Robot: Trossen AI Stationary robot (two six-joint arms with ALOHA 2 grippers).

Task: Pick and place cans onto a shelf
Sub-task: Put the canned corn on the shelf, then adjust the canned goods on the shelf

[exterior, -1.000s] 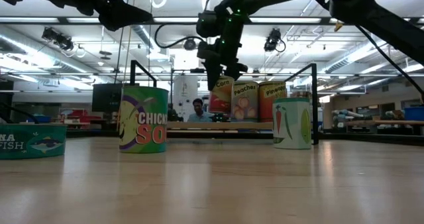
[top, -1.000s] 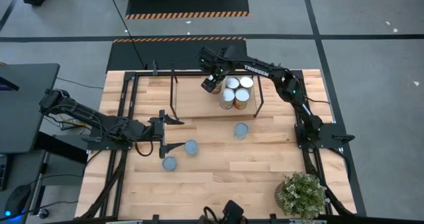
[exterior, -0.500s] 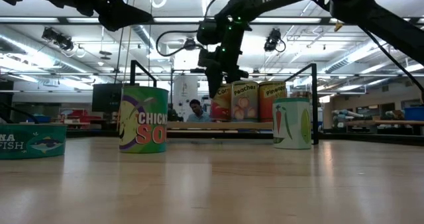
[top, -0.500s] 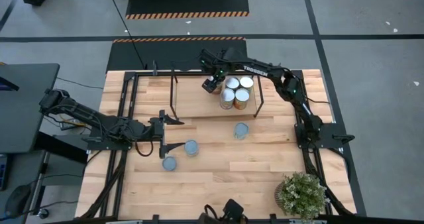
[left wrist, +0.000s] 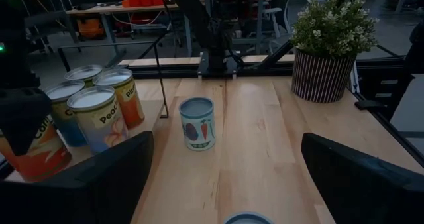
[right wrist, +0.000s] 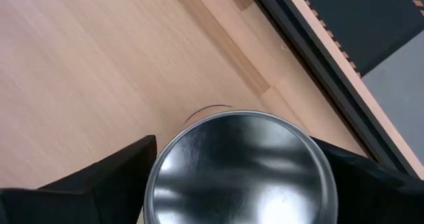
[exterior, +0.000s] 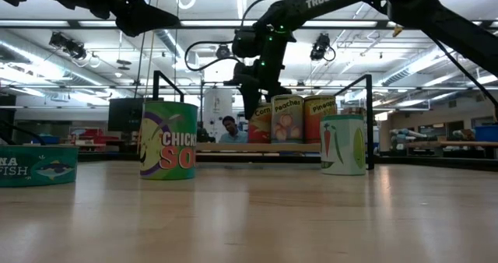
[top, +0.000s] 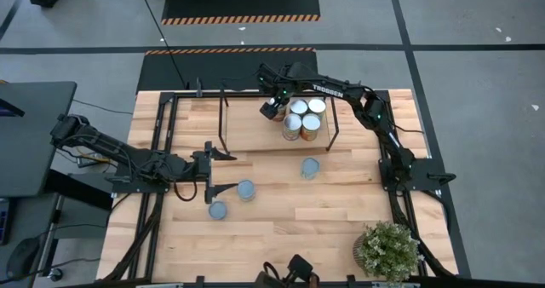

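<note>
The shelf (top: 255, 139) is a light board in a black frame at the table's far side. Several cans stand on its right part, among them a Peaches can (exterior: 287, 119). My right gripper (top: 272, 109) comes down from above over an orange Corn can (exterior: 261, 124) at the left of that group. The can's shiny top (right wrist: 238, 174) fills the right wrist view, and its bottom is level with its neighbours' on the board. My left gripper (top: 232, 170) waits open above the table's left middle. Three more cans stand on the table, one with a vegetable label (left wrist: 197, 123).
A soup can (top: 246, 190) stands just right of my left gripper, and a flat fish can just on the gripper's near side. A potted plant (top: 387, 250) stands at the near right corner. The shelf's black posts (exterior: 368, 119) rise around the board. The shelf's left half (top: 247, 118) is bare wood.
My right gripper has come down with the Corn can, which stayed upright. The can hung above the shelf board and now stands level with the cans beside it.
</note>
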